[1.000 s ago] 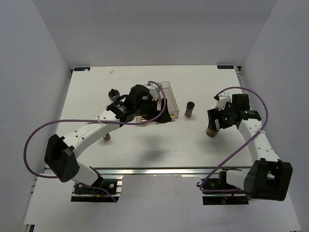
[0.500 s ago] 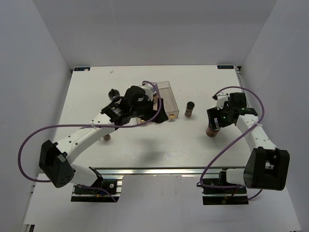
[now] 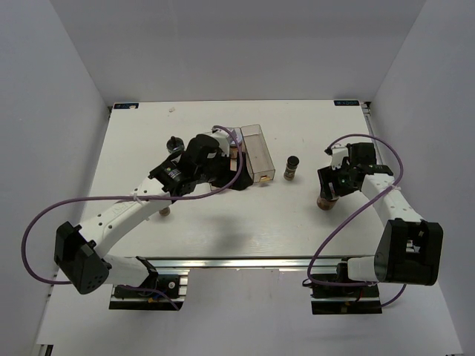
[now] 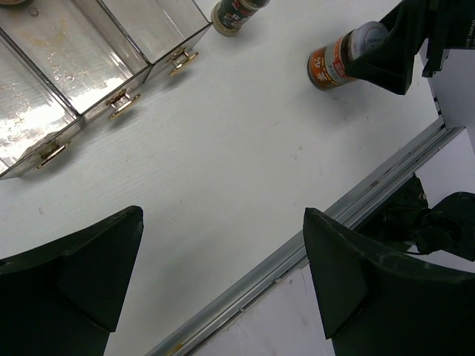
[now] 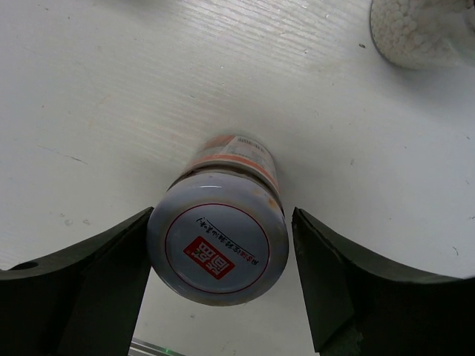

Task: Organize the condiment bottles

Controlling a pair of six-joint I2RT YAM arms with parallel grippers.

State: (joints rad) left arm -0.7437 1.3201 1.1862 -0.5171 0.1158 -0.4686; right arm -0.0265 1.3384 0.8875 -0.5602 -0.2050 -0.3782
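My right gripper [image 3: 327, 194] is open, its fingers on either side of a wide brown jar with a pale round lid [image 5: 217, 245], which stands on the table [image 3: 223, 222]; a gap shows at the right finger. A white bottle [image 5: 415, 30] stands just beyond it. A slim dark-brown bottle with a black cap [image 3: 292, 168] stands right of the clear tray [image 3: 256, 152]. My left gripper [image 3: 239, 178] is open and empty above the table, in front of the tray [image 4: 96, 59]. The left wrist view also shows the slim bottle [image 4: 234, 11] and the brown jar [image 4: 334, 65].
A dark-capped bottle [image 3: 175, 143] stands left of the left wrist. A brown jar [image 3: 164, 211] shows partly under the left forearm. The table's metal front rail [image 4: 312, 245] runs below the left gripper. Purple cables loop off both arms.
My left gripper has drawn back to the left, uncovering more of the tray. My right gripper has stayed around the brown jar, shifting only slightly.
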